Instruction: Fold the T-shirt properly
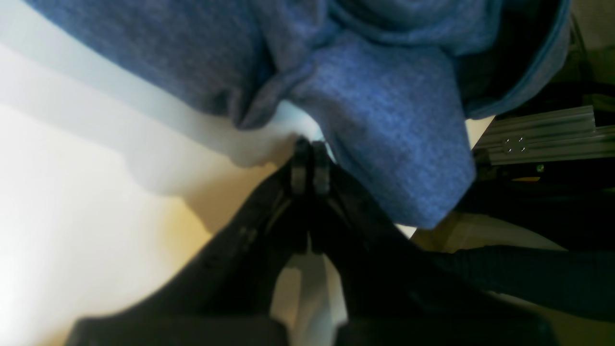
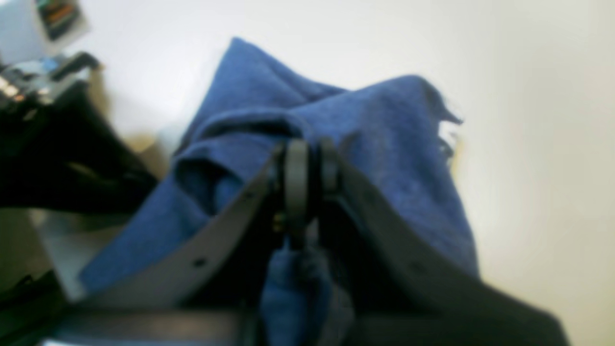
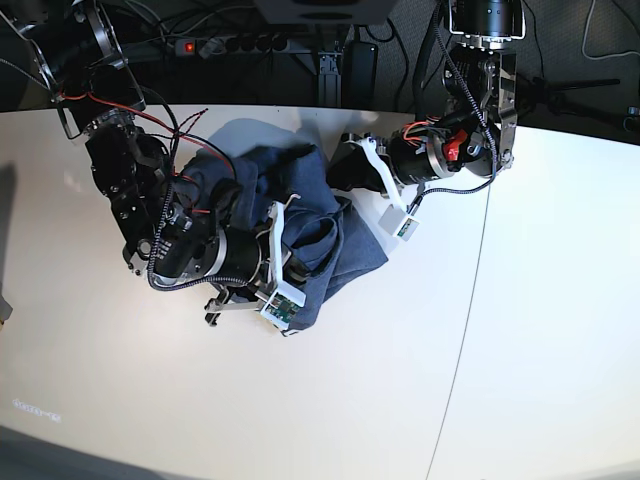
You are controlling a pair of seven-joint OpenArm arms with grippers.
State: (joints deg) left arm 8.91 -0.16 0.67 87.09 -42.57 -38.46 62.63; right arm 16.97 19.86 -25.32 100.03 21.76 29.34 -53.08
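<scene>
The blue-grey T-shirt (image 3: 318, 205) lies crumpled in a heap at the middle of the white table (image 3: 540, 360). In the right wrist view, my right gripper (image 2: 308, 161) has its fingers pressed together on a bunched fold of the T-shirt (image 2: 384, 144), and cloth also shows between the finger bases. In the base view the right gripper (image 3: 305, 245) is buried in the heap's near side. My left gripper (image 1: 310, 149) is shut with nothing visible between its tips, hovering just beside a hanging fold of the T-shirt (image 1: 394, 129). It sits at the heap's far right edge, the left gripper (image 3: 340, 172).
A power strip (image 3: 250, 43) and cables run along the table's back edge. A seam (image 3: 470, 330) crosses the table right of the shirt. An aluminium frame rail (image 1: 543, 137) shows beyond the cloth in the left wrist view.
</scene>
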